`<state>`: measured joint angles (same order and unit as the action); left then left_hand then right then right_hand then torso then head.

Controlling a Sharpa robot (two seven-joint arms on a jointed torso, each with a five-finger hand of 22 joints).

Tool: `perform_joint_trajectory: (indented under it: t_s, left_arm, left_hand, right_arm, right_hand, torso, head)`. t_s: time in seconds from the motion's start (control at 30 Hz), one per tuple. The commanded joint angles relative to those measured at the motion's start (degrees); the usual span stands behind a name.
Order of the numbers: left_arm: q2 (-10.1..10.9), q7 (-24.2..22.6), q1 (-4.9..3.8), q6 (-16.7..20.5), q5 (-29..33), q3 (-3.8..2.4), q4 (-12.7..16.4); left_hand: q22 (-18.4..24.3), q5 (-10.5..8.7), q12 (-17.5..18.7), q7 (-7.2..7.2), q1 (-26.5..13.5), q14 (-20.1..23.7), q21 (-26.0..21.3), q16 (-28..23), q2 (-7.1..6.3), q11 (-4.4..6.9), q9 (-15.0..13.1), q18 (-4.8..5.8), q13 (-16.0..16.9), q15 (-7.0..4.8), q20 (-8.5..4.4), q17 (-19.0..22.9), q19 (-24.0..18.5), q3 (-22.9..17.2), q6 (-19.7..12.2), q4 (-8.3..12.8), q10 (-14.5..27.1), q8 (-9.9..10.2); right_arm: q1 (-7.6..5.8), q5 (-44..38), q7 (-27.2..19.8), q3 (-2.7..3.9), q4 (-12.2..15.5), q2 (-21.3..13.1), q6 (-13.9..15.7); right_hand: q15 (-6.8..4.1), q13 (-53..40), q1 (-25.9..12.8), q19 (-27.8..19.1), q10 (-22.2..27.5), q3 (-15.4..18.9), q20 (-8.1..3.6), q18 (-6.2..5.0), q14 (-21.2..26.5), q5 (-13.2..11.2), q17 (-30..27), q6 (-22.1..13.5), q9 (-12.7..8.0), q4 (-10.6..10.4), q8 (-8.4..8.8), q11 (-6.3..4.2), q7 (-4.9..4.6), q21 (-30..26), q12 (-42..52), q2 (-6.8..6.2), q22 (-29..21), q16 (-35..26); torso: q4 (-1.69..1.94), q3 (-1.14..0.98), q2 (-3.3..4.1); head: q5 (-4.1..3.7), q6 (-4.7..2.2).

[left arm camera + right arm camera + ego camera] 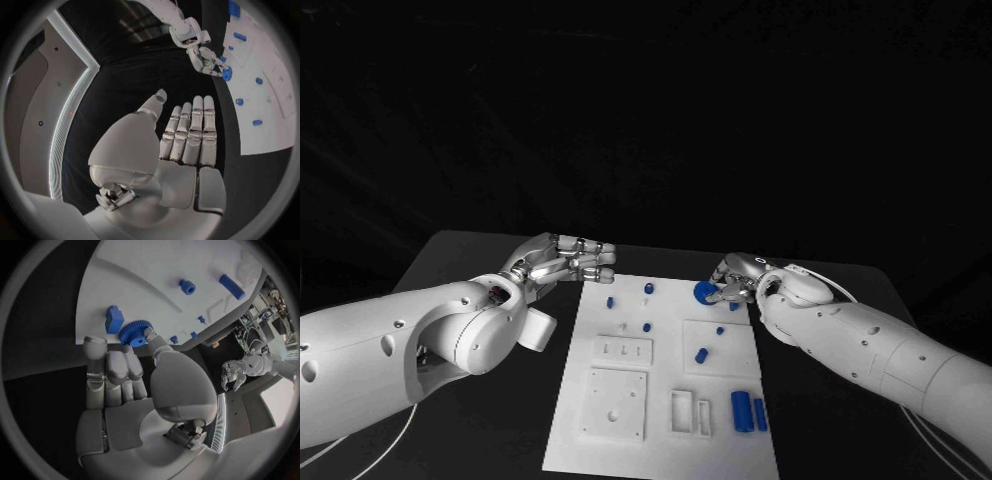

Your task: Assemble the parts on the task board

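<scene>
**Right hand pinches a blue gear at the far edge of the board**

The blue gear [705, 291] sits at the far right part of the task board [661, 440], and the right hand [744, 281] has its fingertips [150, 335] against it. In the right wrist view the thumb tip touches the toothed rim of the gear [132, 333] while the other fingers reach in from the opposite side, so I judge this a light pinch rather than a full grasp. Whether the gear is already lifted or still lying on the plate cannot be told. Holding it by the rim would leave its centre free, which suits dropping it over a peg.

Just beside the gear lies a small blue block [114, 319], close enough that the fingers could nudge it. Farther across the board stand several small blue pegs [649, 289], a short blue cylinder [701, 354] lies on a raised white square, and two longer blue pieces [743, 411] rest near the front right corner. White recessed fixtures [616, 403] take up the near left part; they look like seats waiting for parts, so the assembly appears to be at an early stage.

The left hand [568, 260] hovers off the board's far left corner, above the black table [459, 260]. In the left wrist view its fingers [190, 132] are straight, side by side, and holding nothing, thumb set apart: it seems parked clear of the work
</scene>
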<state>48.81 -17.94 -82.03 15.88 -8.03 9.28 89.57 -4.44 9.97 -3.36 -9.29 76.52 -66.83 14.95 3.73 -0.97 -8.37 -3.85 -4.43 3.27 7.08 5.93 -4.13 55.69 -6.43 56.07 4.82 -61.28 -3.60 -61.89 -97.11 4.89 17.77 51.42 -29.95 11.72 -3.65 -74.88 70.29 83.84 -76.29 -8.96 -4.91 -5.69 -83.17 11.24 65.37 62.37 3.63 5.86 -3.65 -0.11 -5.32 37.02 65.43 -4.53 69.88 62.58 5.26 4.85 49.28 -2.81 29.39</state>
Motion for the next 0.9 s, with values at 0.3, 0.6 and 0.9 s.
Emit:
perform_joint_trajectory:
  t_s: [0.3,0.6,0.9]
  left_arm:
    - [-0.1,0.0,-0.06,-1.0,0.0,-0.03,0.2]
    - [-0.1,0.0,-0.06,-0.9,0.0,-0.03,0.2]
    - [0.1,0.0,-0.06,-0.8,0.0,-0.03,0.3]
  left_hand:
    - [0.0,-0.13,-0.1,0.06,0.0,0.3,-0.1,0.0,0.25,-0.08,0.0,0.08,0.1,-0.07,0.30,0.1,0.2,0.1,-0.5,0.5,0.5,0.0]
    - [0.0,-0.13,-0.1,0.06,0.0,0.3,-0.1,0.0,0.25,-0.08,0.0,0.08,0.1,-0.07,0.30,0.1,0.2,0.1,-0.5,0.5,0.5,0.0]
    - [0.0,-0.13,-0.1,0.06,0.0,0.3,-0.1,0.0,0.25,-0.08,0.0,0.08,0.1,-0.07,0.30,0.1,0.2,0.1,-0.5,0.5,0.5,0.0]
  right_arm:
    - [0.05,-7.2,1.7,0.00,1.5,0.4,0.8]
    - [0.24,-12.8,3.2,-0.01,5.3,0.1,4.4]
    - [0.47,-16.1,5.5,0.00,11.6,-1.1,8.1]
  right_hand:
    - [-0.25,0.0,0.6,2.5,-0.3,-0.3,-0.18,-0.01,-0.4,1.0,0.1,0.4,0.0,-0.5,0.10,-0.09,0.08,-0.4,-0.2,-1.21,0.8,0.5]
    - [-0.40,-0.2,0.2,2.9,-0.7,-3.5,-0.35,0.21,-0.4,2.2,0.2,1.1,0.0,-0.8,0.11,-0.31,0.34,0.8,0.0,-2.15,2.4,0.8]
    - [-0.56,-0.3,0.1,3.0,-0.9,-5.0,-0.52,0.36,-0.4,0.2,0.2,1.7,0.0,-1.8,0.10,-0.44,0.52,2.0,0.0,-2.62,3.5,0.9]
  torso:
    - [0.01,-0.03,0.02]
    - [0.00,-0.03,0.00]
    - [-0.02,0.04,-0.06]
  head:
    - [0.00,-0.19]
    - [0.22,-0.28]
    - [0.65,-0.60]
